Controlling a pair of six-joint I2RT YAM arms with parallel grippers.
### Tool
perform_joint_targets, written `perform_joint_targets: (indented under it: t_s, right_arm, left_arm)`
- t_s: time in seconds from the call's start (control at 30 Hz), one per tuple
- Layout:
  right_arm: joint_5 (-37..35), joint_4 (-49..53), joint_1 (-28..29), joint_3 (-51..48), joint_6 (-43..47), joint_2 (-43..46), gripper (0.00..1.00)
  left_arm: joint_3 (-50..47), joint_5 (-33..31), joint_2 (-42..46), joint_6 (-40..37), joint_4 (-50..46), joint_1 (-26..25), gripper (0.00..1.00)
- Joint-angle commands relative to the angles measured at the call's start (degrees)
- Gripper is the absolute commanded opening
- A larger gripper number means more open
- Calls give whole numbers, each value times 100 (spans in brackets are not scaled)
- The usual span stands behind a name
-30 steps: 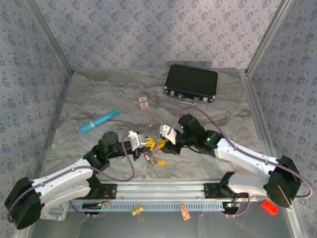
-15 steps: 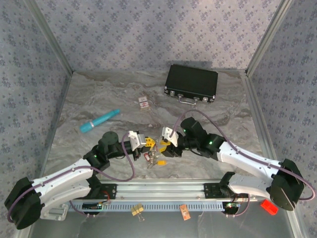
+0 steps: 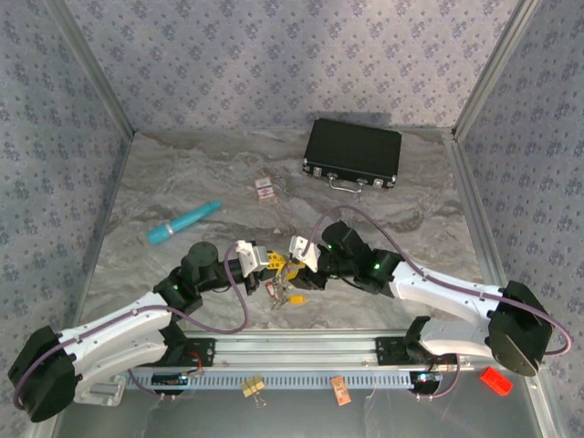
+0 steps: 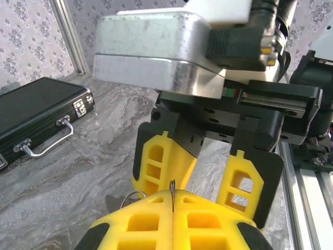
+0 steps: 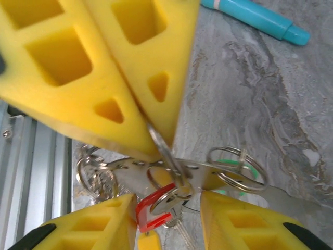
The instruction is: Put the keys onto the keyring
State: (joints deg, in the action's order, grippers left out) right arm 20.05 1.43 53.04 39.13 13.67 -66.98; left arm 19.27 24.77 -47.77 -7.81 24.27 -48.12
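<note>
Right wrist: left end effector [image 5: 150,136] clenches keyring [image 5: 165,153]; keys [image 5: 154,212] hang inside released right end effector [image 5: 169,221].

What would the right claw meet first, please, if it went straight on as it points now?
Probably the keys hanging between the right claw's open fingers, then the left claw pinching the keyring just beyond; depth is unclear.

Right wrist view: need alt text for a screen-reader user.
The left gripper, shut, pinches a thin silvery keyring from the upper left, with keys and split rings bunched at its lower end. The right gripper stands open either side of that bunch, above a grey marbled table; a turquoise cylinder lies top right.
</note>
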Motion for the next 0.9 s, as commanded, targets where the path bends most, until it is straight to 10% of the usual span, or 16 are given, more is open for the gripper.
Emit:
perform_joint_targets:
  t_s: [0.0,0.6,0.87]
  right_arm:
    - [-300,-231,51,-20,-88,-43,38]
    - [-1026,233,118,60,233,366,1]
    - [-1142,566,126,275,389,553,0]
  left_arm:
    - [53,19,29,80,401,-28,0]
    - [109,-232,-26,16,194,-23,0]
    - [115,-254,-24,5,123,-22,0]
